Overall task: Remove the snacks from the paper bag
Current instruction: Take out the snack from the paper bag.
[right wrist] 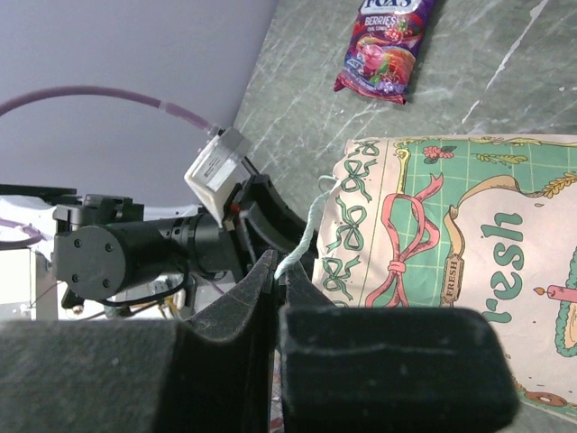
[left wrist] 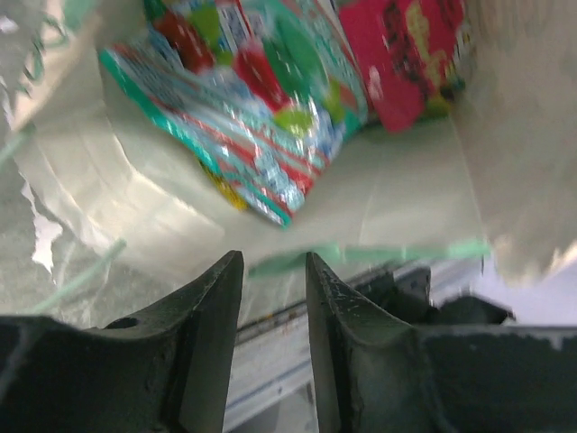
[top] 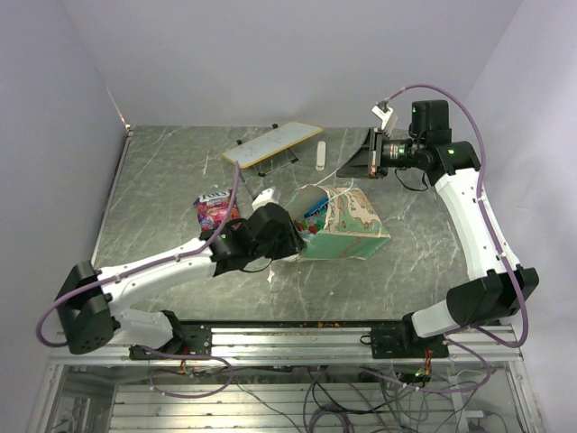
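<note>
Top cam overhead; wrist cams close; all share bag (top: pixel 356 221).

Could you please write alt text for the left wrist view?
A green-and-red snack packet and a red snack packet lie inside the paper bag, on its cream inner wall. The left gripper sits at the bag's mouth, its jaws narrowly apart.

Glossy crinkled foil snacks (left wrist: pixel 270 135), matt printed paper bag (top: pixel 356 221), veined stone-look table (top: pixel 171 189) with slight sheen

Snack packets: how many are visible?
3: a purple packet on the table left of the paper bag; a green-and-red packet and a red packet inside it. Others may be hidden.
</note>
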`<state>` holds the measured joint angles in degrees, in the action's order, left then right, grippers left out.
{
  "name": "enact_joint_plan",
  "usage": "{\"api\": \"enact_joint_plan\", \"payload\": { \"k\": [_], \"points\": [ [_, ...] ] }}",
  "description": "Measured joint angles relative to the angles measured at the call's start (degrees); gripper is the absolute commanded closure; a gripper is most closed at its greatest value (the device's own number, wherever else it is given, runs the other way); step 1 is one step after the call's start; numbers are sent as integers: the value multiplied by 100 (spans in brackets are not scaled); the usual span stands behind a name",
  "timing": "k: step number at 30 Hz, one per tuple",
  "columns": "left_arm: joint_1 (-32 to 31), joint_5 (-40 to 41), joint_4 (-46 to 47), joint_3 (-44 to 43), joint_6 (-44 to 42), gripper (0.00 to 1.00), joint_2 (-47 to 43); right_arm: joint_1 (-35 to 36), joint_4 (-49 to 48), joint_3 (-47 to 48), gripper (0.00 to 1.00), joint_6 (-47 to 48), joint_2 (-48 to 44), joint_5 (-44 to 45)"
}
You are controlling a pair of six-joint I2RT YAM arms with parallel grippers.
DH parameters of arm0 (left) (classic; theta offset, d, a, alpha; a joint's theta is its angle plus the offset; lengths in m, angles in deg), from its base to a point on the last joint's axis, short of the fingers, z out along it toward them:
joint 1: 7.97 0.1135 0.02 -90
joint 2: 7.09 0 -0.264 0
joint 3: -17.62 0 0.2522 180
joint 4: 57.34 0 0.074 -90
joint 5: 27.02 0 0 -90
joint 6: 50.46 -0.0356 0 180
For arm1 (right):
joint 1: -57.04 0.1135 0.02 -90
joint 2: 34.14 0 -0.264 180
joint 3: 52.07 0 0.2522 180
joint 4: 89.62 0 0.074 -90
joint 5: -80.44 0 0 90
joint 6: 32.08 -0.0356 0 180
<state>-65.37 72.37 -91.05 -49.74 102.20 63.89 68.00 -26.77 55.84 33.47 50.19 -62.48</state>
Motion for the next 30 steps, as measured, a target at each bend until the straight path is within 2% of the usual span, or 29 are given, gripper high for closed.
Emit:
{"api": "enact_joint_plan", "payload": {
  "k": [5, 10, 13, 18, 27, 30],
  "points": [
    [-9, 872, -85, -365, 326, 47, 474, 0, 57, 4, 100, -9, -7, 83],
    [-9, 1145, 33, -304, 647, 40, 481, 0, 107, 2, 100, -17, -42, 133],
    [-9, 1167, 264, -98, 890, 40, 503, 0, 142, 2, 100, -15, -92, 136],
    [11, 1145, 518, 153, 1207, 33, 883, 0, 168, 2, 100, -11, -131, 136],
    [323, 887, 1259, 227, 1130, 37, 1589, 0, 262, 2, 100, 48, -131, 181],
    [376, 879, 1364, 199, 1099, 35, 1827, 0, 262, 0, 100, 46, -131, 179]
  ]
}}
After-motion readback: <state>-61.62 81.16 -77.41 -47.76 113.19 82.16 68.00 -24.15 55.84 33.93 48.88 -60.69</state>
